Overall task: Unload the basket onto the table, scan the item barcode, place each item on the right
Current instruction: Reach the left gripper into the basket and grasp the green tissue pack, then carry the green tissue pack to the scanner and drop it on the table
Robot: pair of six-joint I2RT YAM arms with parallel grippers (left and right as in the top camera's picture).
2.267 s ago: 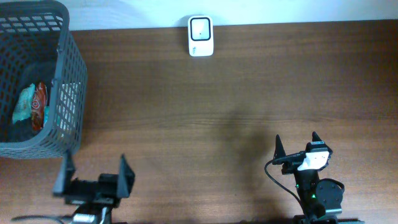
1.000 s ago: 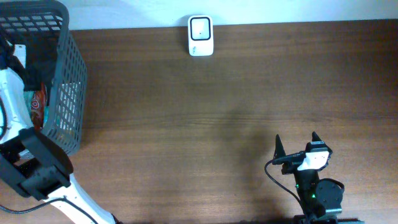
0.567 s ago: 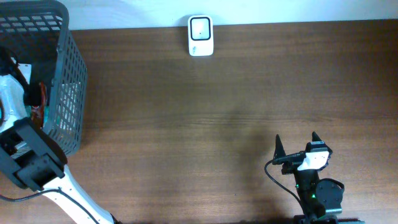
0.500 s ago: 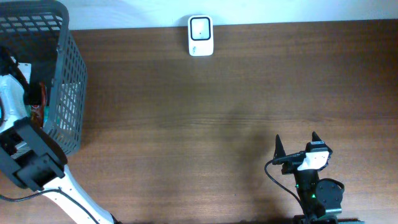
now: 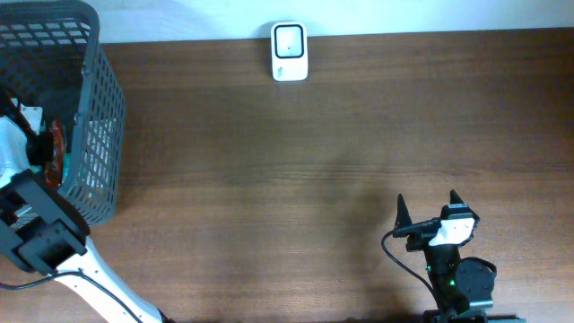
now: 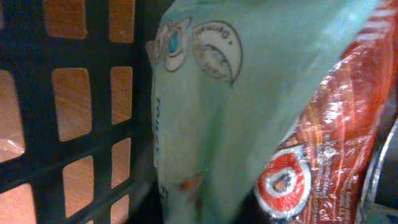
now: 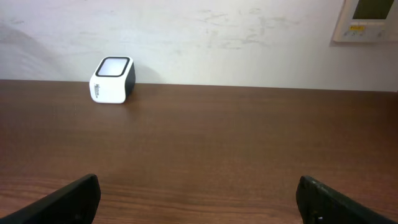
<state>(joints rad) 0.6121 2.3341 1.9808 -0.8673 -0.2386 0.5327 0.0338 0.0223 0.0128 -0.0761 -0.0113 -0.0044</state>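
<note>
Since the earliest frame the left arm [image 5: 36, 238] has been swung from its parked place at the near edge of the table [image 5: 314, 179] and lowered into the basket [image 5: 99, 108], where the left gripper [image 5: 40, 151] is now set among the packets. Over the last half second it has been drawn only slightly towards the near side of the basket. Nothing else has been moved: the scanner [image 5: 289, 52] is found at the same place by the far edge, and the right gripper [image 5: 427, 211] is kept parked near the front edge with its jaws spread wide and nothing between them.

From the left wrist view a green packet [image 6: 249, 93] is seen pressed close against the lens, with a red packet [image 6: 336, 155] lying against its right side and the basket's grid wall behind. Both packets are thus inside the basket, well apart from the scanner. The left fingers are not clearly shown in either view, so it cannot be told whether the gripper is clenched on a packet or released.

The step in hand is judged to be the pick-up of one packet. The task is judged to be at an early stage: a packet must yet be lifted clear of the basket and its barcode carried across to the scanner's window.
</note>
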